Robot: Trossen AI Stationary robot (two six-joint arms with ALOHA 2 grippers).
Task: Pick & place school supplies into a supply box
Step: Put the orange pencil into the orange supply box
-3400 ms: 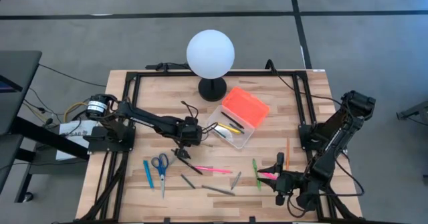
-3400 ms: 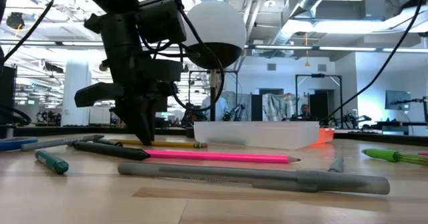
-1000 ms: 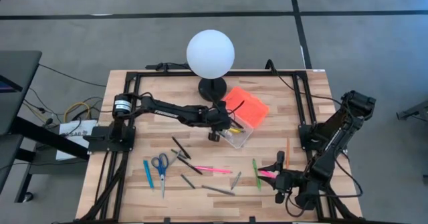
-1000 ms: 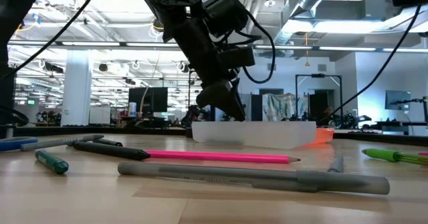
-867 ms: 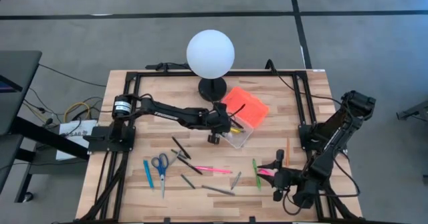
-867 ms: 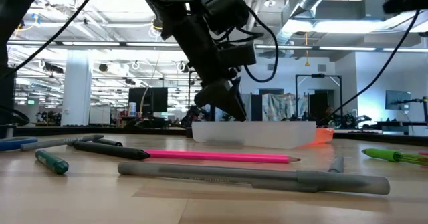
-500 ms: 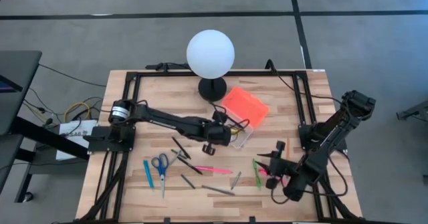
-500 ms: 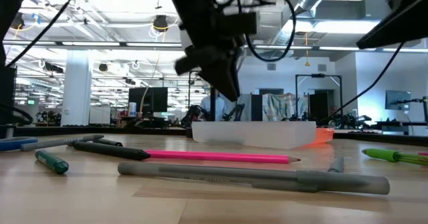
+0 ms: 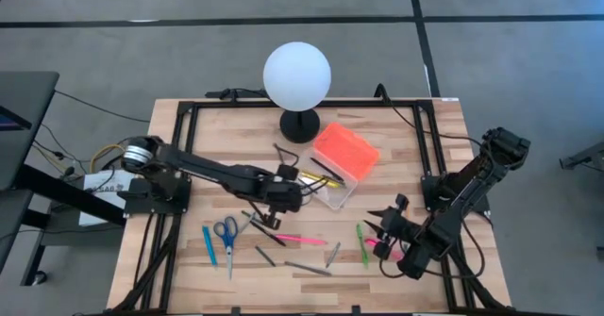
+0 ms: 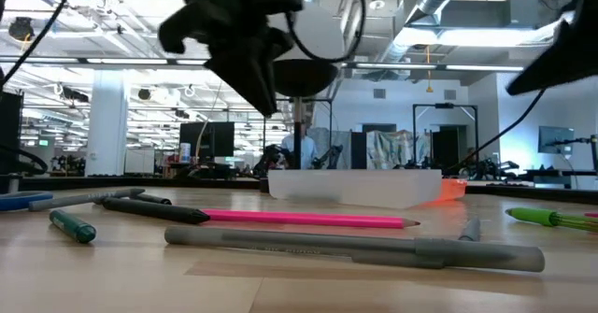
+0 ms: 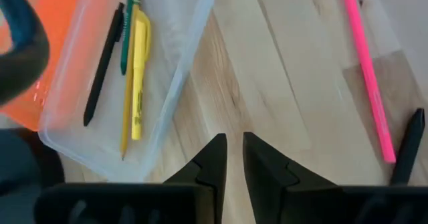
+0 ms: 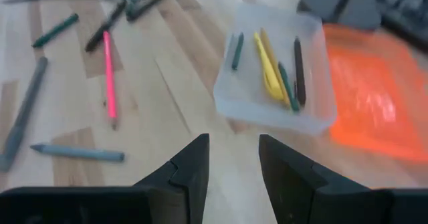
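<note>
Supply box (image 11: 180, 70) holds yellow marker (image 11: 139, 77), black pen (image 11: 103, 67); both jaws apart, empty.

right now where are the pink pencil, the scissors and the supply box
pink pencil (image 10: 308, 220): low view, middle of its shaft
scissors (image 9: 226, 229): high view, blue handles
supply box (image 11: 184, 63): left wrist view, clear side wall

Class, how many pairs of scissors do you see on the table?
1: the blue-handled scissors lie flat beside a blue pen, left of the pink pencil. None seems hidden.
</note>
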